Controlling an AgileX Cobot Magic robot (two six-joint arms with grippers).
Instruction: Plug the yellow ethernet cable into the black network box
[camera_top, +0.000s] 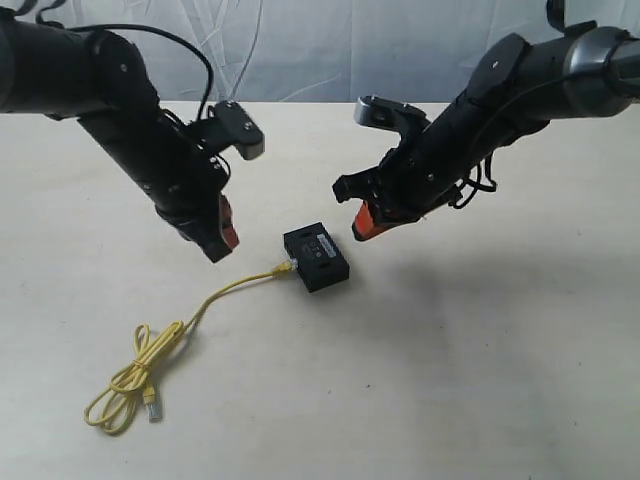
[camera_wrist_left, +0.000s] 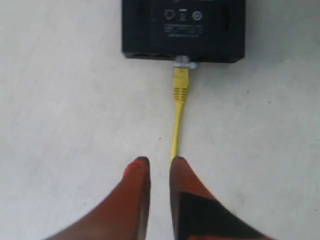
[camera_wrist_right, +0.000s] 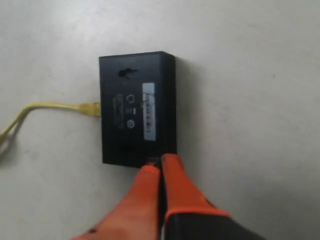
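Note:
The black network box (camera_top: 316, 257) lies flat on the table, its white label strip (camera_wrist_right: 148, 112) facing up. The yellow ethernet cable (camera_top: 232, 289) runs from a looped bundle (camera_top: 128, 385) to the box, and its clear plug (camera_wrist_left: 183, 63) sits in a port on the box's side. My left gripper (camera_top: 219, 243) hovers over the cable a short way back from the box (camera_wrist_left: 182, 27). Its fingers stand narrowly open with bare table between them (camera_wrist_left: 160, 161). My right gripper (camera_wrist_right: 161, 162) is shut on nothing, its tips by the box's (camera_wrist_right: 135, 107) near edge.
The cable's free end with its second plug (camera_top: 152, 408) lies beside the bundle at the front left. Pale tabletop (camera_top: 480, 380) surrounds the box. A white curtain (camera_top: 330, 50) hangs behind the table's far edge.

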